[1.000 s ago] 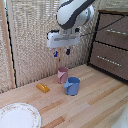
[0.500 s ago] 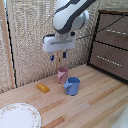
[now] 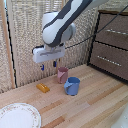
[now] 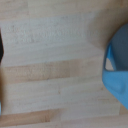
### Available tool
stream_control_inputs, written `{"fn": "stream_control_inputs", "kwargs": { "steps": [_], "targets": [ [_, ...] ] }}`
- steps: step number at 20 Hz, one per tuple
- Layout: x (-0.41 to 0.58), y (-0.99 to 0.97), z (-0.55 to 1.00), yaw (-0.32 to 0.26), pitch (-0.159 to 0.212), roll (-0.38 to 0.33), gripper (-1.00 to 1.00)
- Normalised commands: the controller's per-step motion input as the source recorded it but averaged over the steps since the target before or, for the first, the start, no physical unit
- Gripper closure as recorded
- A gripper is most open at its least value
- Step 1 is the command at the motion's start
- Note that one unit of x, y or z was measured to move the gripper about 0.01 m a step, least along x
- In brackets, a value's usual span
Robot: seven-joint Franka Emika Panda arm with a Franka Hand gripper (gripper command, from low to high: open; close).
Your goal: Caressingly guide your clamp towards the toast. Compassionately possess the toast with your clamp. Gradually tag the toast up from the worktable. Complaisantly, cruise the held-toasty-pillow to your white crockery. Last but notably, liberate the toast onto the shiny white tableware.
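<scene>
The toast (image 3: 43,88) is a small flat orange-yellow block lying on the wooden worktable (image 3: 95,107), left of the cups in the exterior view. My clamp (image 3: 48,66) hangs in the air above and slightly in front of the toast, clear of it, with its two dark-blue fingers apart and nothing between them. The white plate (image 3: 18,116) with a brownish rim lies at the front left of the table. The wrist view shows bare planks (image 4: 55,60) and the edge of the blue cup (image 4: 118,70); the toast does not show there.
A pink cup (image 3: 62,75) and a blue cup (image 3: 72,86) stand close together just to the exterior view's right of the toast. A brown drawer cabinet (image 3: 111,44) stands at the back right. A woven screen forms the backdrop.
My clamp has moved towards the exterior view's left, away from above the cups and nearer to above the toast. The toast, cups and plate have not moved.
</scene>
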Motion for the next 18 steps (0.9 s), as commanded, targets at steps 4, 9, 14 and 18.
{"fn": "stream_control_inputs", "kwargs": {
  "steps": [4, 9, 14, 18],
  "targets": [
    [0.551, 0.2, -0.35, 0.197, 0.034, -0.087, -1.0],
    [0.462, 0.05, -0.38, 0.226, 0.052, -0.104, -1.0],
    [0.407, 0.0, -0.39, 0.208, 0.078, -0.107, -1.0],
    [0.317, 0.0, -0.35, 0.169, 0.057, -0.087, -1.0]
  ]
}}
